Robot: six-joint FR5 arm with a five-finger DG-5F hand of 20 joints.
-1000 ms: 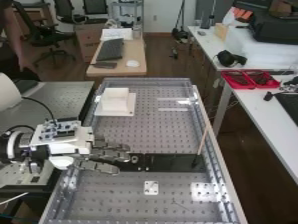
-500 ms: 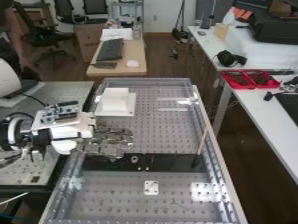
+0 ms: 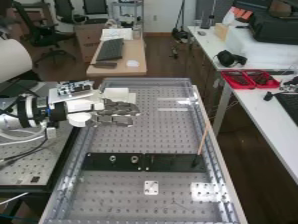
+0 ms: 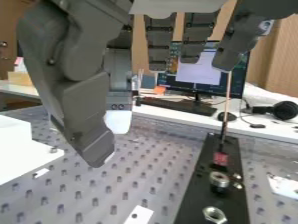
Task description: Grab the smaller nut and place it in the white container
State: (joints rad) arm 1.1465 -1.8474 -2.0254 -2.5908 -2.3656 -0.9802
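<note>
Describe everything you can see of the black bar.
The bar is flat and black, metal or plastic, I can't tell which. It lies across the bench, with small bright dots along one edge. The larger nut and the bearing, both silvery, stand on it, apart. Farther along are a red patch and a thin stick. The hand isn't touching it.

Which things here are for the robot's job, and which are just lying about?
For the job:
- the hand
- the white container

Just lying about:
- the larger nut and bearing, on the black bar
- the keyboard
- the headphones
</note>
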